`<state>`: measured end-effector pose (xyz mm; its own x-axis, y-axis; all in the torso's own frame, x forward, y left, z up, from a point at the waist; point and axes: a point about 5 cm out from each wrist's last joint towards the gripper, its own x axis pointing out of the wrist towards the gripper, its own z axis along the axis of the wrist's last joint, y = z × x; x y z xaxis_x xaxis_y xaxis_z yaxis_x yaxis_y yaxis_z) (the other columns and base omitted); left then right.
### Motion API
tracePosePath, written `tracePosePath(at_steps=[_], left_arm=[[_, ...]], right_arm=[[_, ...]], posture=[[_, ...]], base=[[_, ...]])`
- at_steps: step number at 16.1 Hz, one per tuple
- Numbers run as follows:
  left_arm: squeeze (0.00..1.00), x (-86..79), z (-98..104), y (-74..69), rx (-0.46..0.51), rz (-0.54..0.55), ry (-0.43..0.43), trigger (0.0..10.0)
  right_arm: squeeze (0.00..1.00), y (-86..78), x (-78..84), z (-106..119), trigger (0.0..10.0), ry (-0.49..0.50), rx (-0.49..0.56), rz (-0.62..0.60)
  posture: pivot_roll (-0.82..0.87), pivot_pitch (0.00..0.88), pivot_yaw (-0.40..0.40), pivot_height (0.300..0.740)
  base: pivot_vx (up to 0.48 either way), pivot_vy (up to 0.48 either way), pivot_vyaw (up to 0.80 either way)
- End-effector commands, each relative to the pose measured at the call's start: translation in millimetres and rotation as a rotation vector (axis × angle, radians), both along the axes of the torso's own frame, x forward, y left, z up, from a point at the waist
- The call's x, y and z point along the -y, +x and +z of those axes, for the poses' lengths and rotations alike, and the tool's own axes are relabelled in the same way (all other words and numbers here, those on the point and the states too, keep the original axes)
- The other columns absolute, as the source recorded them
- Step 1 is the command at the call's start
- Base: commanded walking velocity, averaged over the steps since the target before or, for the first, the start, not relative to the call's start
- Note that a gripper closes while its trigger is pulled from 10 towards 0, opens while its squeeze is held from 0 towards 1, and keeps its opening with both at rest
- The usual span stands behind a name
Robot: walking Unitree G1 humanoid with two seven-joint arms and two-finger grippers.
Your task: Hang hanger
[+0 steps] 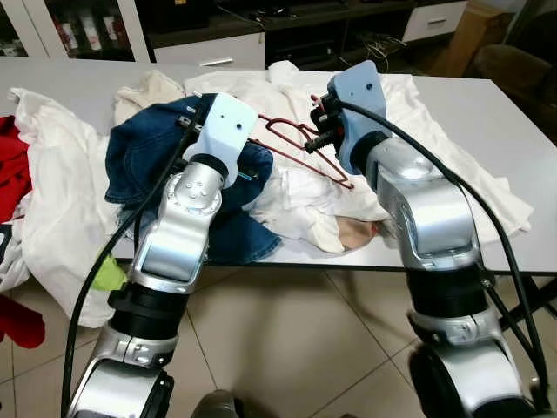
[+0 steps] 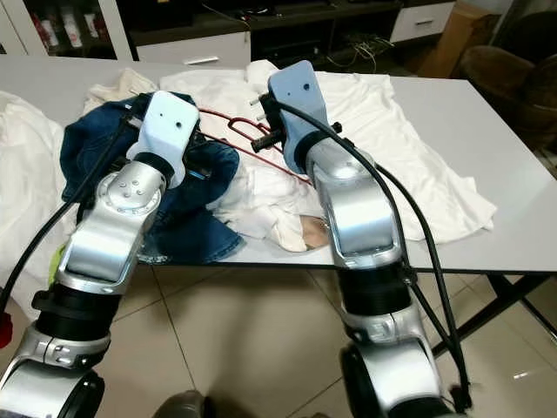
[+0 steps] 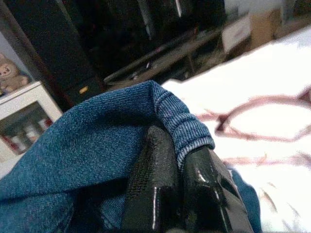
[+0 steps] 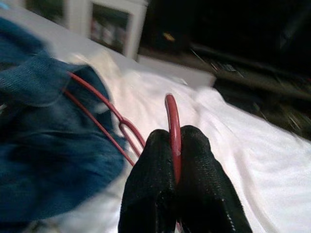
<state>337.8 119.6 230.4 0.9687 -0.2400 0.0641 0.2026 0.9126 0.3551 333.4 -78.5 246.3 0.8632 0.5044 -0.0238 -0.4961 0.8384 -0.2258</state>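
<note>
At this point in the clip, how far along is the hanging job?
Done: right claw shut on the thin red wire hanger, left claw shut on the blue denim garment. In hand: bringing them together above the white table. Left: garment not yet on hanger, nothing hung.

Red wire hangers point(image 1: 300, 148): one is counted.
Grippers: two are counted, the left gripper point(image 3: 181, 160) and the right gripper point(image 4: 176, 141).
Blue denim garments point(image 1: 144, 152): one.
Tables point(image 1: 487, 113): one.
Red garments point(image 1: 10, 170): one is seen.
</note>
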Motion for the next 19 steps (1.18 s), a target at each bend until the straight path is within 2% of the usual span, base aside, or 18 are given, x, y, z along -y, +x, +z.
tracePosePath(at_steps=[1, 2, 4, 7, 9, 11, 12, 14, 15, 19], left_arm=[[0.0, -14.8, -2, -1.3, -0.008, -0.063, -0.107, 10.0], [0.0, -15.6, -4, -0.9, -0.021, -0.058, -0.119, 10.0], [0.0, -18.5, -12, 0.3, -0.075, -0.041, -0.168, 10.0], [0.0, -23.1, -16, 2.2, -0.098, -0.049, -0.202, 10.0], [0.0, -15.2, -17, -0.8, -0.084, -0.123, -0.139, 10.0], [0.0, -1.0, -23, -7.6, -0.093, -0.209, -0.056, 10.0], [0.0, 2.9, -25, -9.3, -0.099, -0.228, -0.053, 10.0], [0.0, 7.7, -28, -11.6, -0.083, -0.256, 0.014, 10.0], [0.0, 10.9, -27, -14.6, -0.043, -0.295, 0.087, 10.0], [0.0, 14.9, -14, -19.4, 0.059, -0.344, 0.094, 10.0]], right_arm=[[0.0, -11.5, -10.5, -3, 10.0, 0.011, 0.073, 0.156], [0.0, -12.3, -10.3, -4, 10.0, 0.0, 0.081, 0.157], [0.0, -21.1, -11.0, -15, 10.0, -0.092, 0.136, 0.192], [0.0, -25.3, -4.7, -25, 10.0, -0.12, 0.157, 0.193], [0.0, -22.7, -5.6, -29, 10.0, -0.124, 0.158, 0.172], [0.0, -20.0, -15.6, -24, 10.0, -0.102, 0.16, 0.163], [0.0, -20.2, -19.5, -23, 10.0, -0.094, 0.167, 0.171], [0.0, -21.0, -26.7, -17, 10.0, -0.072, 0.192, 0.199], [0.0, -21.9, -30.5, -10, 10.0, -0.041, 0.222, 0.229], [0.0, -28.0, -31.8, 5, 10.0, 0.054, 0.286, 0.312]], posture=[[0.18, 0.004, -0.018, 0.74], [0.18, 0.004, -0.018, 0.74], [0.18, 0.001, -0.02, 0.74], [0.18, 0.0, -0.022, 0.74], [0.17, 0.0, -0.021, 0.74], [0.17, 0.0, -0.021, 0.74], [0.17, 0.002, -0.023, 0.74], [0.17, 0.002, -0.027, 0.74], [0.18, 0.003, -0.03, 0.74], [0.18, 0.001, -0.033, 0.74]], base=[[0.0, 0.0, 0.0], [0.0, 0.0, 0.0], [0.0, 0.0, 0.0], [0.0, 0.0, 0.0], [0.0, 0.0, 0.0], [0.0, 0.0, 0.0], [0.0, 0.0, 0.0], [0.0, 0.0, 0.0], [0.0, 0.0, 0.0], [0.0, 0.0, 0.0]])
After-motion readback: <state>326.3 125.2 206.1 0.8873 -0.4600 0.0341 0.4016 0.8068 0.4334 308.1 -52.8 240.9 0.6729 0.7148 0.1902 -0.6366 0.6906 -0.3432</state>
